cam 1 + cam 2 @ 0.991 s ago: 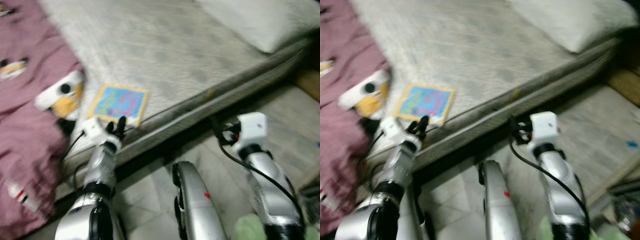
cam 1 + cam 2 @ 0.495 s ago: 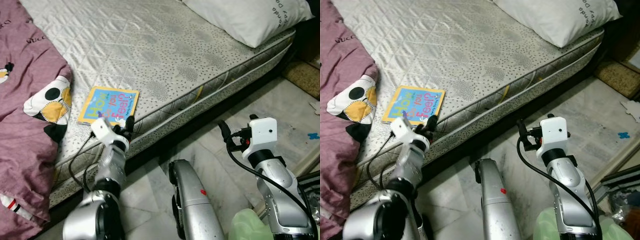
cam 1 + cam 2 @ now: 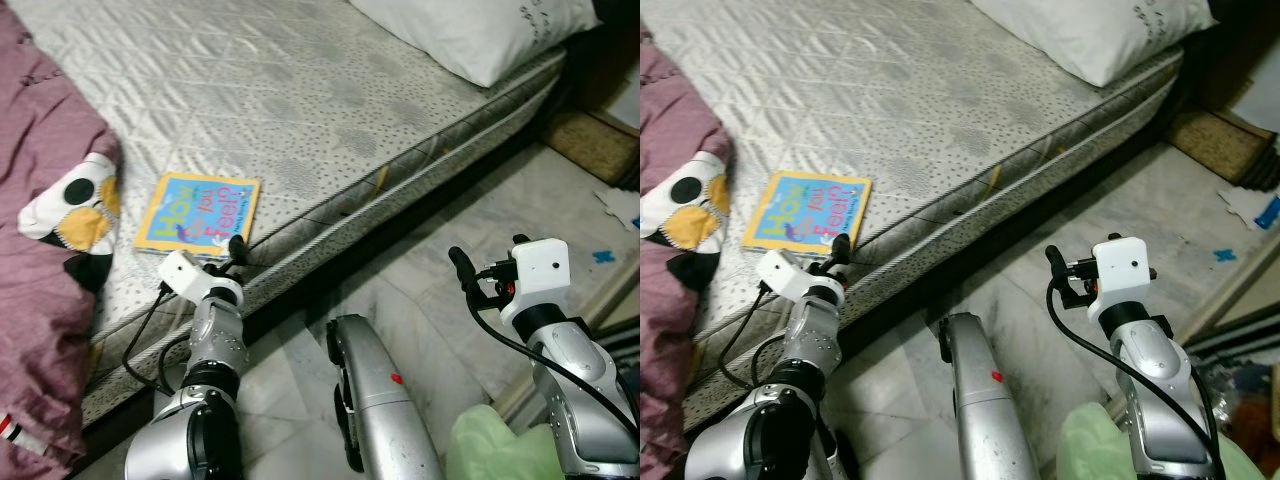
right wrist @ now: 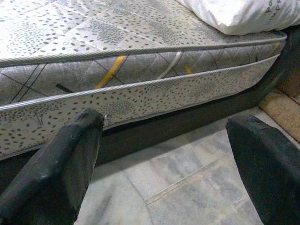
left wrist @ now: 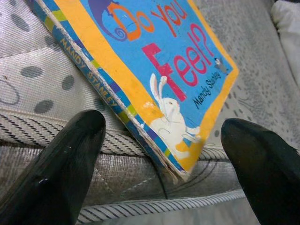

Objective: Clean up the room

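Left gripper (image 5: 159, 154), fingers spread, poised at corner of children's book (image 3: 198, 212) lying near mattress (image 3: 330, 110) edge beside purple blanket (image 3: 40, 250). Right gripper (image 4: 164, 154), fingers apart, hovers over floor (image 3: 420, 290).

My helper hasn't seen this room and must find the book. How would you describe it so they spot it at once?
Start at the grey quilted mattress and go to its near edge, beside the bunched purple blanket. The book lies flat there, just ahead of the open left gripper. It is the one brightly coloured thing on the mattress: blue cover, yellow border, big letters.
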Motion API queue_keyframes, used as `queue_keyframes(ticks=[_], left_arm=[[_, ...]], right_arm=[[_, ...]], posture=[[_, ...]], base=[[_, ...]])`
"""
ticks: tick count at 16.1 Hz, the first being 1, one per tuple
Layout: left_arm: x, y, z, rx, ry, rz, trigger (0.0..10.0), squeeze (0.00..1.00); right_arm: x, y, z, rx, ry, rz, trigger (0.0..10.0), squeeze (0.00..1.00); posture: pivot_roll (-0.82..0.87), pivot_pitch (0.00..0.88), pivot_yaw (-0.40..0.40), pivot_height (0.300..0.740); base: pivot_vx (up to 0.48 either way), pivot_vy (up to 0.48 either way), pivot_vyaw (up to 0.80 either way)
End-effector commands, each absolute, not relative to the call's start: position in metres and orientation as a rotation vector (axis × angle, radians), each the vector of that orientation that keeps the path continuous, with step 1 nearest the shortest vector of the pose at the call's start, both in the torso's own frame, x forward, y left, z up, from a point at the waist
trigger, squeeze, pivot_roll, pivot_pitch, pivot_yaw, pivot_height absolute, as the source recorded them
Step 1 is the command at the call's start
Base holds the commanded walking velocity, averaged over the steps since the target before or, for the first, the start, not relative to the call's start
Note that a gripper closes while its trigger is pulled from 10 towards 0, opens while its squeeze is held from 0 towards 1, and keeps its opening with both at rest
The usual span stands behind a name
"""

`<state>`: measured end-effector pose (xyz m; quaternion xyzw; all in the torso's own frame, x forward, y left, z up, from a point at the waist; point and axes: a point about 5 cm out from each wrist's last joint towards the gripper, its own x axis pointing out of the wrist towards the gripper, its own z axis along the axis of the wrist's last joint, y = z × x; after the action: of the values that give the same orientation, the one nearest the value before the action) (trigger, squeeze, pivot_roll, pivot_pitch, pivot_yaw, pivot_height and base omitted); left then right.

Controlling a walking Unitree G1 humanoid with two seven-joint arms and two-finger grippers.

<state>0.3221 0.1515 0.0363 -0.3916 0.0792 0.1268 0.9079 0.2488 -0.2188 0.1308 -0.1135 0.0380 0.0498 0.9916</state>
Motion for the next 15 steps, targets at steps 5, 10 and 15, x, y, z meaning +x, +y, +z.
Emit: queue_keyframes(ticks=[5,10,15], left_arm=[[0.321,0.165,0.024,-0.9,0.27,0.264,10.0,0.0],[0.334,0.166,0.039,-0.938,0.231,0.117,10.0,0.0],[0.348,0.157,0.062,-0.943,0.144,-0.042,0.0,0.0]], right_arm=[[0.244,-0.223,0.14,-0.242,0.071,0.104,10.0,0.0],[0.237,-0.226,0.147,-0.261,0.068,0.091,10.0,0.0],[0.233,-0.231,0.147,-0.275,0.082,0.08,10.0,0.0]], posture=[[-0.33,0.25,-0.057,0.54],[-0.4,0.252,-0.052,0.54],[-0.4,0.243,-0.053,0.54]], base=[[0.0,0.0,0.0],[0.0,0.0,0.0],[0.0,0.0,0.0]])
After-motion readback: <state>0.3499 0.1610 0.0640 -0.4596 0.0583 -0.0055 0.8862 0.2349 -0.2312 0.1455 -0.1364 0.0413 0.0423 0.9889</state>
